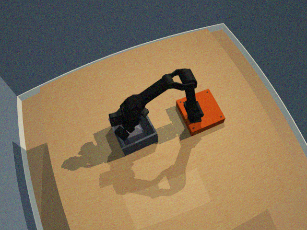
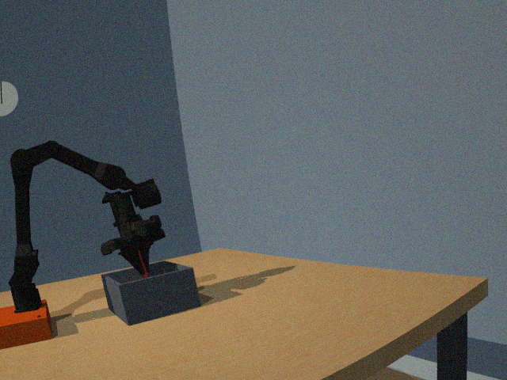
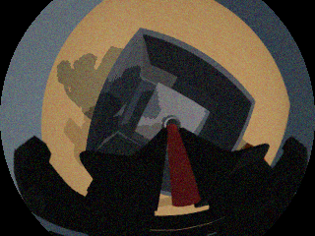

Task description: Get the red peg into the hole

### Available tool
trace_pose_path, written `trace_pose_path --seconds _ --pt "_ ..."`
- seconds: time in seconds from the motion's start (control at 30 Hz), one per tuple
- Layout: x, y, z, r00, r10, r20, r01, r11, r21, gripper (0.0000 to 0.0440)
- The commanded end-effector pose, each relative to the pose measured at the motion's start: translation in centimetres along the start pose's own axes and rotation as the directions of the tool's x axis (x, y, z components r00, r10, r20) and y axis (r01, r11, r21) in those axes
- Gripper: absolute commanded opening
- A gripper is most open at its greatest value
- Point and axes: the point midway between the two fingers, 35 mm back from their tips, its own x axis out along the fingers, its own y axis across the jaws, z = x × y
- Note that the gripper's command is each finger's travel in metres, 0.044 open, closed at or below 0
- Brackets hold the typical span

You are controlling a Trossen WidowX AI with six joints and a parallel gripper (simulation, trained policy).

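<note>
The red peg is gripped between the black fingers of the gripper; its lower end is framed against the hole in the light grey plate; the plate is enclosed by the dark walls of the open box; part of the plate is covered by shadow; the wooden table top is seen around the box; whether the hole has been entered cannot be told.
</note>
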Motion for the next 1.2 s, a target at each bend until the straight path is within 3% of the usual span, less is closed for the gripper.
trace_pose_path --seconds 0.0,0.1,0.23,0.37,0.73,1.17 --pt "0.9 -0.2 -0.1 1.000 -0.004 -0.023 0.003 1.000 -0.025 0.0001" --pt "1.8 -0.4 -0.3 0.999 -0.011 -0.049 0.008 0.999 -0.049 0.0035" --pt "2.8 -0.5 -0.3 0.997 -0.017 -0.081 0.012 0.998 -0.064 0.0128" --pt "2.9 -0.3 0.7 0.996 -0.008 -0.085 0.000 0.996 -0.085 0.0153" --pt "1.2 2.4 3.4 0.989 0.047 -0.142 -0.057 0.996 -0.072 0.0430" --pt "-1.0 6.9 5.7 0.971 0.166 -0.169 -0.181 0.980 -0.078 0.0440"
